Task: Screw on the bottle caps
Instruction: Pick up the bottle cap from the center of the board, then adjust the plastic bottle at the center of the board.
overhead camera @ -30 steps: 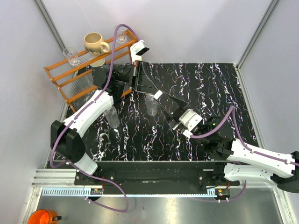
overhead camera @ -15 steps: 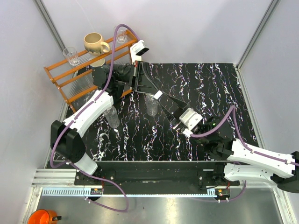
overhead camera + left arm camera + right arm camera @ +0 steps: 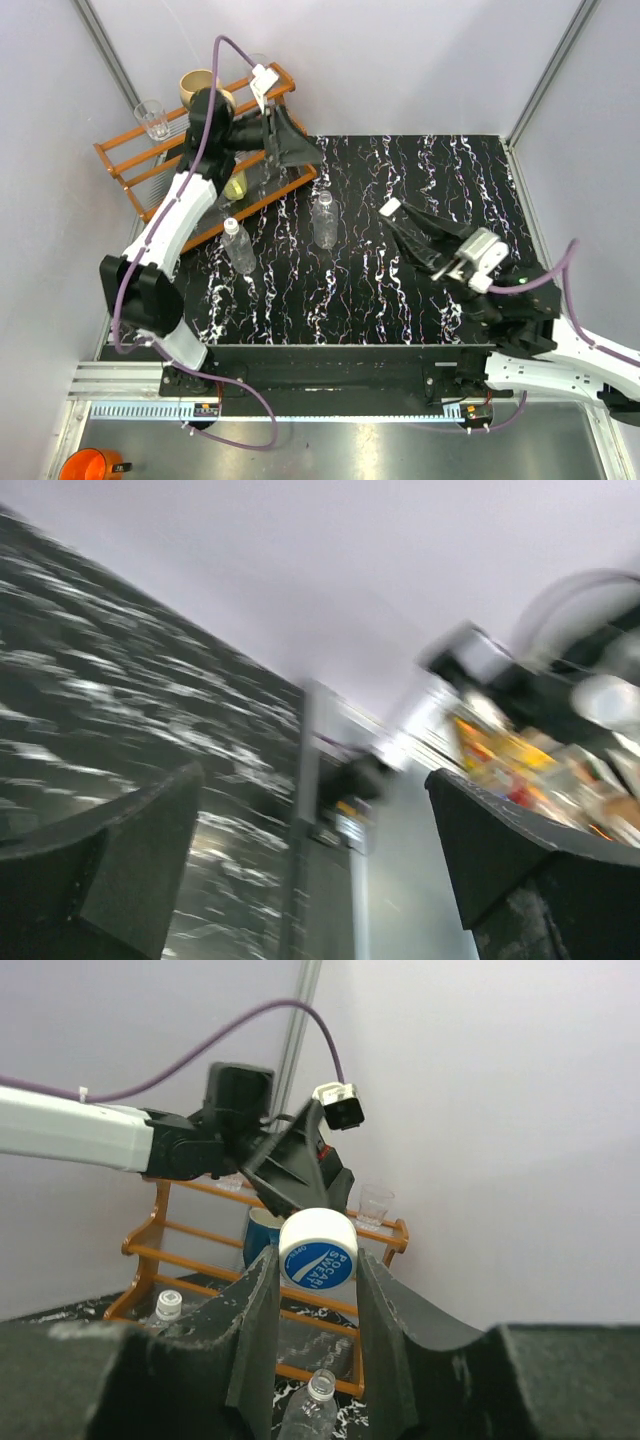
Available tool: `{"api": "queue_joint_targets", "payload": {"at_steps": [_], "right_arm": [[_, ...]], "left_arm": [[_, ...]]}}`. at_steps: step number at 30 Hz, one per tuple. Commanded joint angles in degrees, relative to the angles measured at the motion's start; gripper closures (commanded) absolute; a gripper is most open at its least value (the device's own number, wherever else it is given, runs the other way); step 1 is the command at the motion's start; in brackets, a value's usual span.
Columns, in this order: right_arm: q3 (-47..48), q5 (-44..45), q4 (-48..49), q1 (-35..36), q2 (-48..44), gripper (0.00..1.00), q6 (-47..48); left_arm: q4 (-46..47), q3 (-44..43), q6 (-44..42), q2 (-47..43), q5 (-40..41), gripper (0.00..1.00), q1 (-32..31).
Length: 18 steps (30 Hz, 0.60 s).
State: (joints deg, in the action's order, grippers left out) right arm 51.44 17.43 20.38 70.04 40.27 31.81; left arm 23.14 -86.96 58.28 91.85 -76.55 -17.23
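Above the surface (image 3: 450, 170), right of the uncapped bottle (image 3: 323, 222), the right gripper (image 3: 315, 1260) fingers pinch a white bottle cap (image 3: 318, 1245), best lowered squarely onto that neck before twisting, I judge, while the left gripper (image 3: 310, 820) fingers gape empty near the rack (image 3: 130, 165).

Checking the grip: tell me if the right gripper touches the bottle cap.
Touching. Right wrist view shows the right gripper pinching the bottle cap between its fingers.

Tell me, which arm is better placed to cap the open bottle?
The right. Its gripper holds a cap and points toward the uncapped bottle in mid-table. The left gripper is open and empty, raised by the rack.
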Motion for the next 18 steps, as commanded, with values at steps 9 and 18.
{"api": "queue_joint_targets", "payload": {"at_steps": [9, 18], "right_arm": [[1.82, 6.12, -6.76, 0.36, -4.77, 0.72, -4.39], [0.86, 6.91, -7.37, 0.45, -6.17, 0.71, -4.30]], "left_arm": [[-58.29, -9.47, -65.22, 9.83, 36.30, 0.01, -5.26], [-53.46, -2.96, -67.69, 8.43, 40.51, 0.01, -8.08]]}}
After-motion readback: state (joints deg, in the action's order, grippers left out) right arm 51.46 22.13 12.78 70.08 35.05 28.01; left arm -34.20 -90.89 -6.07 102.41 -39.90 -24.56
